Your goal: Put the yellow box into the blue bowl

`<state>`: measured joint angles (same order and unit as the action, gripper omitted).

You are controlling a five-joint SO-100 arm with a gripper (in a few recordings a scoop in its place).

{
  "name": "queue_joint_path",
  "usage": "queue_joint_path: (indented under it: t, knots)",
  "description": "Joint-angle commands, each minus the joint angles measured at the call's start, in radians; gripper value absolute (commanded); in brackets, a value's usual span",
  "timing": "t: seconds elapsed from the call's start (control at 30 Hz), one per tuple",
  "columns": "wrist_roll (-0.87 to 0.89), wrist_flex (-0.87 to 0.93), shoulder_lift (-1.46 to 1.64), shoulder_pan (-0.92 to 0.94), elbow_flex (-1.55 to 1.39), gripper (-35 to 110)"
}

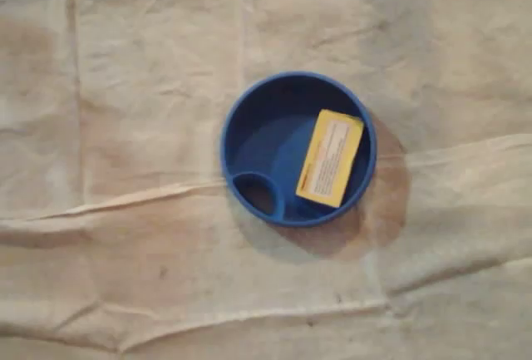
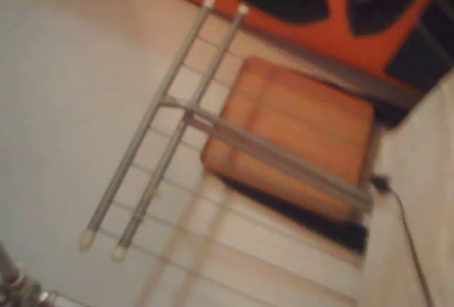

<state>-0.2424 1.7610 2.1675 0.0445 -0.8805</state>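
In the overhead view a round blue bowl point(image 1: 298, 150) sits a little right of the middle of the cloth-covered table. Its rim holds a small oval side pocket point(image 1: 258, 194) at the lower left. A flat yellow box point(image 1: 331, 158) with a pale printed label lies inside the bowl. It leans against the right wall, its long side running nearly top to bottom.
A wrinkled beige cloth point(image 1: 125, 127) with fold lines covers the table around the bowl. The blurred wrist view looks off the table at a wooden stool point(image 2: 291, 133) with metal legs, a pale floor, an orange and black surface point(image 2: 333, 30) and a dark cable point(image 2: 408, 229).
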Motion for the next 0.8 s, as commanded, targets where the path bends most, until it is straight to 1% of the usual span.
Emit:
queue_joint_path:
  t: [0.0,0.17,0.33,0.47,0.6,0.77]
  knots:
    - [0.009,-0.012,0.229,0.0,-0.227,0]
    - [0.011,-0.006,0.442,0.002,-0.466,0]
    - [0.012,-0.005,0.621,0.0,-0.63,0]
    - [0.015,-0.003,0.749,-0.002,-0.733,0]
    - [0.057,-0.003,0.856,-0.002,-0.831,0]
    - [0.077,-0.003,0.969,-0.002,-0.904,0]
